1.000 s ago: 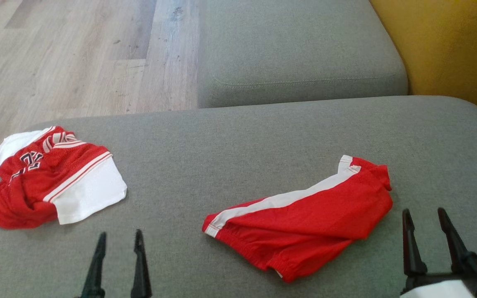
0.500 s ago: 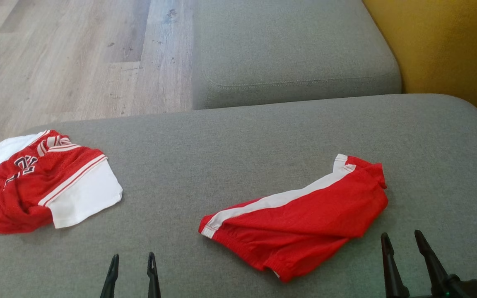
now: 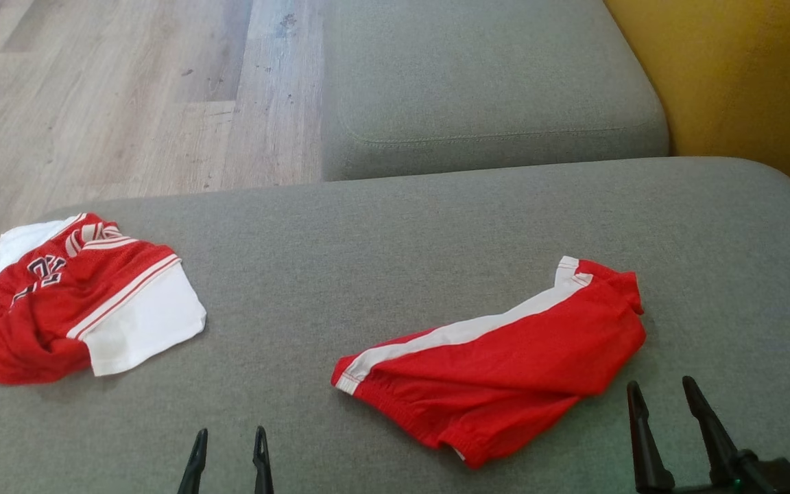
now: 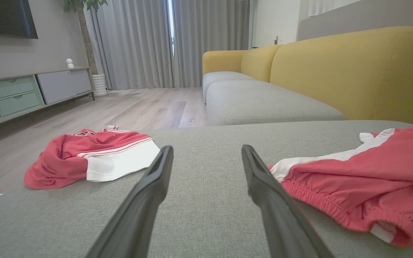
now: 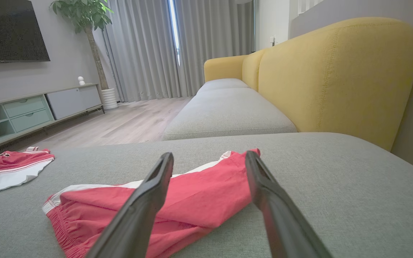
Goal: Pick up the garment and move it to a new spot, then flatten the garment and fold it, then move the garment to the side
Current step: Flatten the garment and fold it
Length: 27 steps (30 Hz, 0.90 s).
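Two garments lie on the grey seat cushion (image 3: 402,240). Red shorts (image 3: 505,370) with a white side stripe rest crumpled at the right, also visible in the wrist views (image 4: 364,179) (image 5: 199,197). A bunched red and white jersey (image 3: 73,302) (image 4: 84,161) (image 5: 9,168) lies near the cushion's left edge. My left gripper (image 3: 230,433) (image 4: 207,148) is open over bare cushion between the two garments. My right gripper (image 3: 661,384) (image 5: 209,154) is open just off the shorts' near right end, touching nothing.
A second grey cushion (image 3: 491,82) lies beyond, with the yellow backrest (image 3: 745,75) along the right. Wooden floor (image 3: 114,89) drops off at the far left. A TV cabinet (image 4: 31,93) and curtains (image 4: 163,39) stand across the room.
Both grippers have drawn back toward the bottom edge of the head view, the left a little rightward and the right a little leftward. Both garments lie as before.
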Tool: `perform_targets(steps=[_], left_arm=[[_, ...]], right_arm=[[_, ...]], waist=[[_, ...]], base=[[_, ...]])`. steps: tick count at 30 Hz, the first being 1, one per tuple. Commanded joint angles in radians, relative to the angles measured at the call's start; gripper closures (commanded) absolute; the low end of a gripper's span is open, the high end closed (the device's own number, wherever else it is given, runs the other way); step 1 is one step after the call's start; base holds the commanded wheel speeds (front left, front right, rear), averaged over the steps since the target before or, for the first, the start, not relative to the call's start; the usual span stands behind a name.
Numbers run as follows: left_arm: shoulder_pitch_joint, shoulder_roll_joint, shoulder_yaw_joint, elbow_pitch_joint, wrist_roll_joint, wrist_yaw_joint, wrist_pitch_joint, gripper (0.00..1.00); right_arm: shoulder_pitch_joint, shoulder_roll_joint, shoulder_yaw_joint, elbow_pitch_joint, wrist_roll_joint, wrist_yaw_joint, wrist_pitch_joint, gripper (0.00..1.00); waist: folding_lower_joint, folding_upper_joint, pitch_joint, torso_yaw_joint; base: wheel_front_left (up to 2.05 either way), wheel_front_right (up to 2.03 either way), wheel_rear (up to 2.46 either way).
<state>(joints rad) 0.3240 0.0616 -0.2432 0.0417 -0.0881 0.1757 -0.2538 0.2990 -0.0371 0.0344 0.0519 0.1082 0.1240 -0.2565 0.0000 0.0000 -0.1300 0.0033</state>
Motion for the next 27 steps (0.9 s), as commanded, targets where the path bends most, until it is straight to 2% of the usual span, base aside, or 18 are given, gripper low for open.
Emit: perform_targets(steps=[1,6,17,24,27], left_arm=[[-0.054,-0.011,0.023,-0.024,0.003,0.004,-0.008,0.00],[-0.054,-0.011,0.009,-0.007,-0.011,-0.009,-0.008,0.00],[-0.137,-0.011,-0.093,0.168,-0.052,-0.126,-0.008,0.00],[-0.280,-0.011,-0.186,0.378,-0.207,-0.233,-0.008,0.00],[-0.363,-0.011,-0.221,0.461,-0.336,-0.273,-0.008,0.00]], right_arm=[[-0.054,-0.013,0.024,-0.027,0.000,0.007,-0.005,0.00],[-0.061,-0.013,0.024,-0.024,0.015,0.007,-0.005,0.00],[-0.120,-0.030,0.079,0.005,0.009,0.007,-0.005,0.00],[-0.176,-0.088,0.135,0.014,0.044,0.007,-0.005,0.00],[-0.195,-0.113,0.157,0.011,0.047,0.007,-0.005,0.00]], waist=[[0.0000,0.0000,0.000,0.001],[0.0000,0.0000,0.005,0.001],[0.0000,0.0000,0.075,-0.008],[0.0000,0.0000,0.135,-0.044],[0.0000,0.0000,0.169,-0.075]], base=[[0.00,0.00,0.00],[0.00,0.00,0.00],[0.00,0.00,0.00],[0.00,0.00,0.00],[0.00,0.00,0.00]])
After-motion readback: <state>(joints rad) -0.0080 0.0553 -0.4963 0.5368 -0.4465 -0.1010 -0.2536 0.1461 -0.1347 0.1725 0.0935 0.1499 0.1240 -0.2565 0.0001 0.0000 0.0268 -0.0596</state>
